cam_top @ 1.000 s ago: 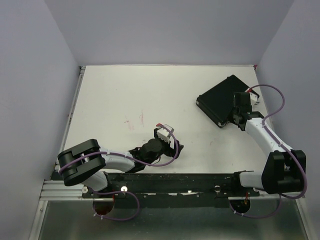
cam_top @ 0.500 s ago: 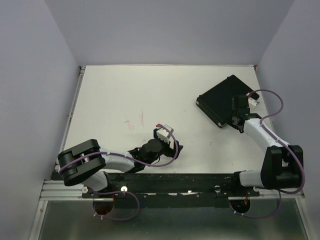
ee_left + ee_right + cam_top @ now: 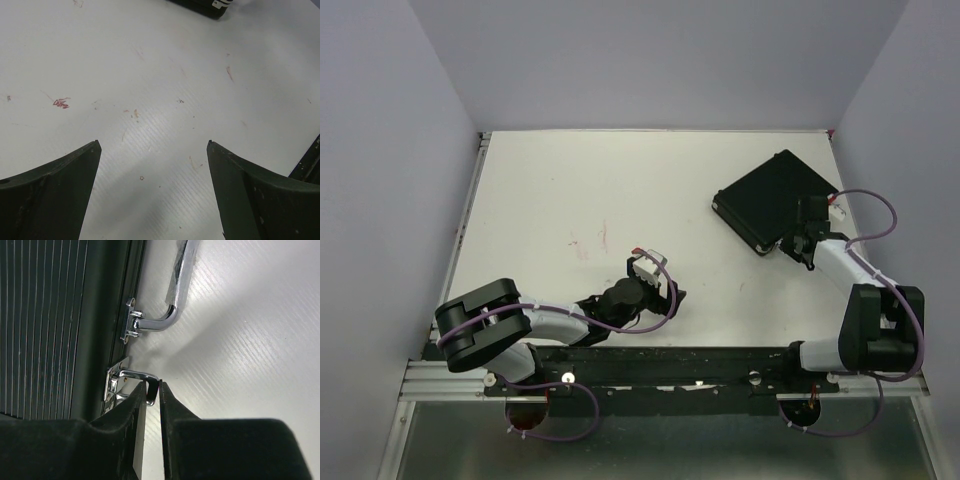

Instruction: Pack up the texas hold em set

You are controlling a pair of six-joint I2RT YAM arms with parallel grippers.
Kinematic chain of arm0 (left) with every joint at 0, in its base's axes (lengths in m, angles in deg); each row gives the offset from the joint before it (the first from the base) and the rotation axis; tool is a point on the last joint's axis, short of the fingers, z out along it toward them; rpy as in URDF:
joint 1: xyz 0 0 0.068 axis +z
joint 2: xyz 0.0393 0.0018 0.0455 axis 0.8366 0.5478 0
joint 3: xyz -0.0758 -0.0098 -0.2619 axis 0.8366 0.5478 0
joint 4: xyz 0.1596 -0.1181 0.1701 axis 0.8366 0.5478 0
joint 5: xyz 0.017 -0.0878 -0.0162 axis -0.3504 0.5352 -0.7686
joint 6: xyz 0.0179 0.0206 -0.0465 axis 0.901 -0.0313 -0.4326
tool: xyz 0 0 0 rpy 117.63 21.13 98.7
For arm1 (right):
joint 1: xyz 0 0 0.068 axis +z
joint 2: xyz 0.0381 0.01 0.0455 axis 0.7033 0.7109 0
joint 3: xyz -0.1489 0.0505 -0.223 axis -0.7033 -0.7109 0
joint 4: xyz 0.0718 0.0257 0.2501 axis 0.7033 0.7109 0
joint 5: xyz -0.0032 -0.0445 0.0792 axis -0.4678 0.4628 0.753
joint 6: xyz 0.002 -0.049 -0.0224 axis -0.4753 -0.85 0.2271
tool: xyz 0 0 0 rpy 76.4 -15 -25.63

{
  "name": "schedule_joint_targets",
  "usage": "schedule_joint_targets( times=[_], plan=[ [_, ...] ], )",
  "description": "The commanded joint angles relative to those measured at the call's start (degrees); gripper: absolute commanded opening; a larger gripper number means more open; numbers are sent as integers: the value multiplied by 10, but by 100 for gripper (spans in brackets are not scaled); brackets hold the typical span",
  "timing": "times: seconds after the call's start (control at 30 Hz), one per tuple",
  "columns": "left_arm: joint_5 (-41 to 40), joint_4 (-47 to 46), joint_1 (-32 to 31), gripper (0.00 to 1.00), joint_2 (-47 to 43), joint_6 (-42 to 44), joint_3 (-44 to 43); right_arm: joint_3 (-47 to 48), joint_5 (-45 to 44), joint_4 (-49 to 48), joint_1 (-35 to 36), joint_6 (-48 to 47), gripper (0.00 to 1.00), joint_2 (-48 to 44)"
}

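- Change: our right arm [image 3: 845, 262] has lowered toward the desk, and the shut case [image 3: 770, 200] stays by the far-right corner.
- Room: open desk spreads left of the case. Our left jaws stand wide near the near edge.
- Wrist view alone: our right jaws are pinched narrow on the chrome latch [image 3: 125, 377], beside the handle [image 3: 175, 290].

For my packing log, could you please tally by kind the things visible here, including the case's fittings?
Black case: 1
Chrome handle: 1
Chrome latch: 1
Pincers: 2 (left pincer, right pincer)
Total: 5
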Motion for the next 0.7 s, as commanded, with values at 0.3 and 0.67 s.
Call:
schedule_joint_targets(
  times=[0.3,0.67],
  plan=[
    [-11,-20,-3,95,-9,0,7,-31,37,-45,-16,9,21,54],
    [-11,-19,-4,95,-8,0,7,-54,3,-49,-18,19,24,-9]
  ],
)
